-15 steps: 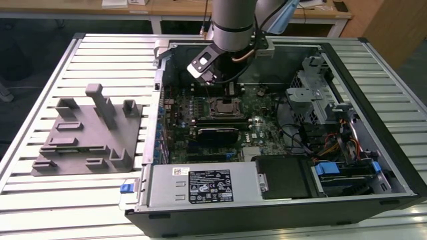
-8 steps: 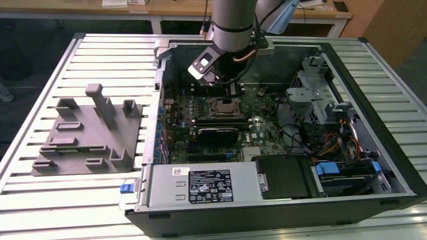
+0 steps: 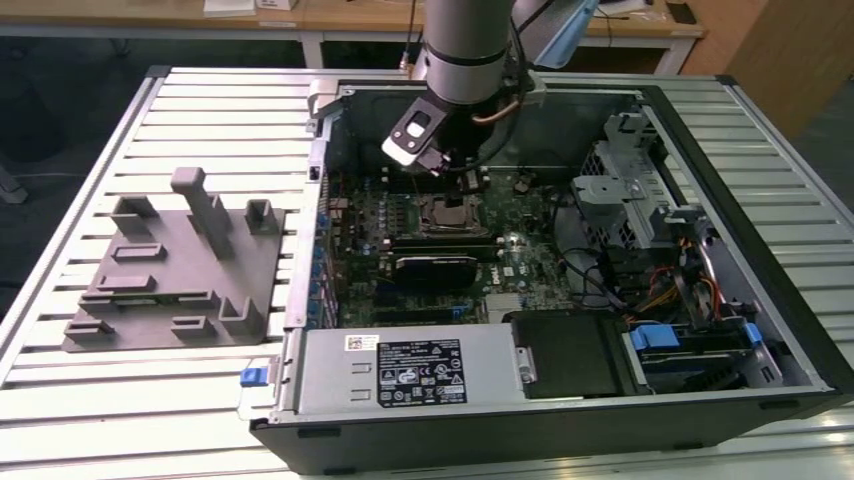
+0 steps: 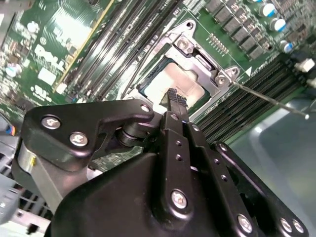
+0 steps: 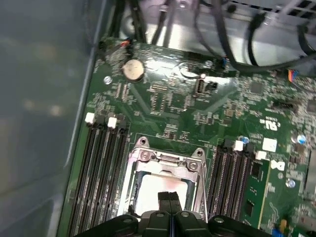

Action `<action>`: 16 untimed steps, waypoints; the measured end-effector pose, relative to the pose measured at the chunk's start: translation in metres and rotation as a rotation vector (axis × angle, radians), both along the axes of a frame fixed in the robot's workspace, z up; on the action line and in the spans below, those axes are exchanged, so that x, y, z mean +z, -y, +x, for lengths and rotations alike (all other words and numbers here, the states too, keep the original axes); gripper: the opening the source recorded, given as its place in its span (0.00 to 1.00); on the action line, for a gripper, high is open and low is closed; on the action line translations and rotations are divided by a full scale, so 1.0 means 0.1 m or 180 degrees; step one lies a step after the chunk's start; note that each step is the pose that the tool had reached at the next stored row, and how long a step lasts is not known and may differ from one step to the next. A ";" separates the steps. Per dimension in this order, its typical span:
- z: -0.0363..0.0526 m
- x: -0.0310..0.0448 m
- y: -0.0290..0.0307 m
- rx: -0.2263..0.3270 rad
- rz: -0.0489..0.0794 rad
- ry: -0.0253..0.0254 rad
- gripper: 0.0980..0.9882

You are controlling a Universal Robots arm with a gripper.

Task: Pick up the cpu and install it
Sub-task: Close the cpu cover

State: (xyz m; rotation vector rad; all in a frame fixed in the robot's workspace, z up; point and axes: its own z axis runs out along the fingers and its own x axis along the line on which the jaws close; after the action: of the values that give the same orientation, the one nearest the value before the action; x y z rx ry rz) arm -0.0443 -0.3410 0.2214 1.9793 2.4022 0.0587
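Hovering directly above the socket frame point(image 5: 168, 157), the gripper point(image 5: 170, 197) has its two fingertips pressed together, with nothing held between them. The cpu point(image 5: 150, 190) lies flat inside that frame, its pale top just below the fingertips (contact cannot be determined). Assessment: pick-up and seating appear done; whether the frame is latched over it cannot be confirmed.
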 end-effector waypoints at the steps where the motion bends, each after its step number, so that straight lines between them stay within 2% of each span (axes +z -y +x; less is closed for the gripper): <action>1: 0.000 -0.001 0.000 0.0063 0.0000 0.0000 0.01; 16: 0.000 -0.009 0.000 0.0935 0.0000 0.0000 0.01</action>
State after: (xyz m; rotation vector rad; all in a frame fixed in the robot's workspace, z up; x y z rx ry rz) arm -0.0443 -0.3409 0.2206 1.6094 2.6709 0.0647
